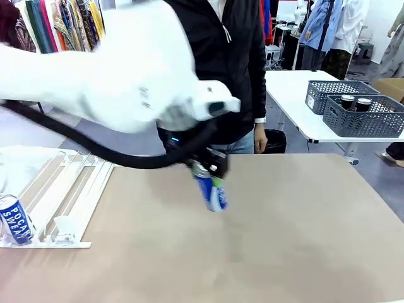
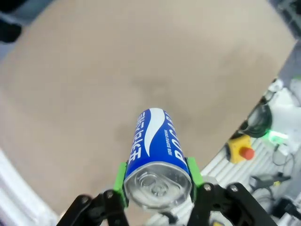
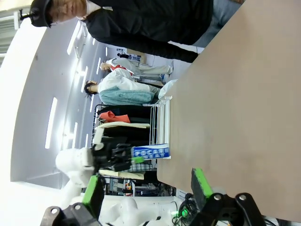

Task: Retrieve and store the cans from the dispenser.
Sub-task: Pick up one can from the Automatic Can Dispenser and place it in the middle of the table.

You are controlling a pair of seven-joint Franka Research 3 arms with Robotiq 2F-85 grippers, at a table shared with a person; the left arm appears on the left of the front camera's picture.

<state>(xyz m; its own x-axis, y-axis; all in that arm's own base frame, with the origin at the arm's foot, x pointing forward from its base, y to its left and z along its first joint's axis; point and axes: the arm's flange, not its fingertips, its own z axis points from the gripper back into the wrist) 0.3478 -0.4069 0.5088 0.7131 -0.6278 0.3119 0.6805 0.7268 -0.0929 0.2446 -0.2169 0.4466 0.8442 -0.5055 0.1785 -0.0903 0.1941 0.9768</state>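
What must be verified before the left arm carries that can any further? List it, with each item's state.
1. Grip: left gripper shut on the blue-and-white can, a green pad on each side of its top: ok.
2. Table bare below and around the held can: ok.
3. Right gripper open, nothing between its fingers: ok.
4. Person's hand hangs at the far edge, off the table: ok.
5. Grey basket, the likely storage, within the arm's reach: cannot tell.
6. Dispenser emptied: a second can stands at its near end: not ok.
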